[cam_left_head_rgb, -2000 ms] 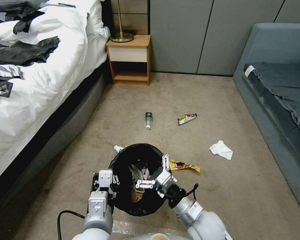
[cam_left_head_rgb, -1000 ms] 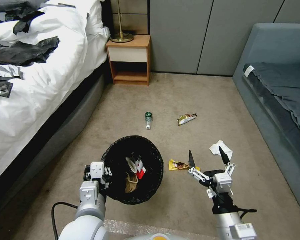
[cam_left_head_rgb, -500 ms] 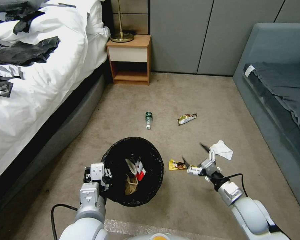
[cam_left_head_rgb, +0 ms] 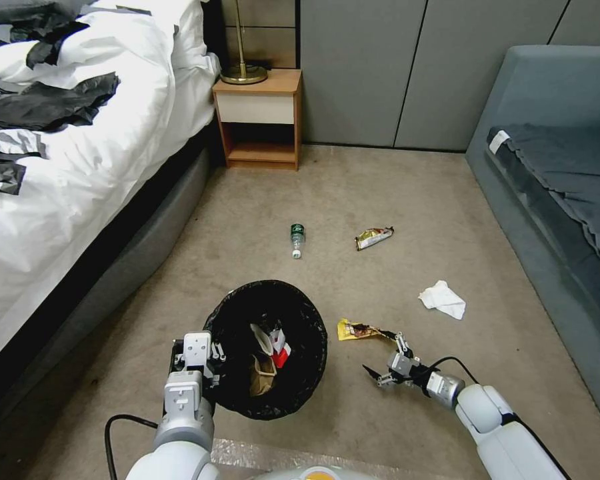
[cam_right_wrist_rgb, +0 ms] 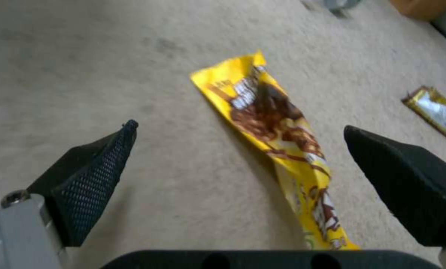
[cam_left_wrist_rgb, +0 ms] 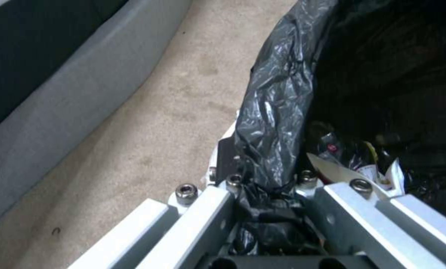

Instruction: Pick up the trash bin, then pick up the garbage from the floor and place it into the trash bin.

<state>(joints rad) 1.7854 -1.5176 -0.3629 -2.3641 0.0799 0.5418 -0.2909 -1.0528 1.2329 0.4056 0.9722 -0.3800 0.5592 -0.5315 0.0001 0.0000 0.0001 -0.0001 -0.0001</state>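
Observation:
The trash bin (cam_left_head_rgb: pixel 307 373), lined with a black bag, is held just off the floor at bottom centre. My left gripper (cam_left_head_rgb: pixel 197 357) is shut on its near-left rim (cam_left_wrist_rgb: pixel 270 149). Inside lie a brown paper bag (cam_left_head_rgb: pixel 263 375) and red-and-white wrappers (cam_left_head_rgb: pixel 278 343). My right gripper (cam_left_head_rgb: pixel 383 352) is open and low over the carpet, its black fingers (cam_right_wrist_rgb: pixel 96 168) either side of a yellow snack wrapper (cam_right_wrist_rgb: pixel 270 119) that lies flat to the right of the bin (cam_left_head_rgb: pixel 360 329). More garbage lies beyond: a white tissue (cam_left_head_rgb: pixel 443 299), a foil wrapper (cam_left_head_rgb: pixel 373 237) and a small green bottle (cam_left_head_rgb: pixel 297 239).
A bed (cam_left_head_rgb: pixel 80 200) with white bedding and black plastic bags runs along the left. A wooden nightstand (cam_left_head_rgb: pixel 260 120) with a lamp stands at the back. A grey sofa (cam_left_head_rgb: pixel 553 173) lines the right side. Open carpet lies between them.
My right arm has left the bin's mouth, swung out to the right and dropped to the floor by the yellow wrapper, staying open. The left gripper keeps its hold on the bin.

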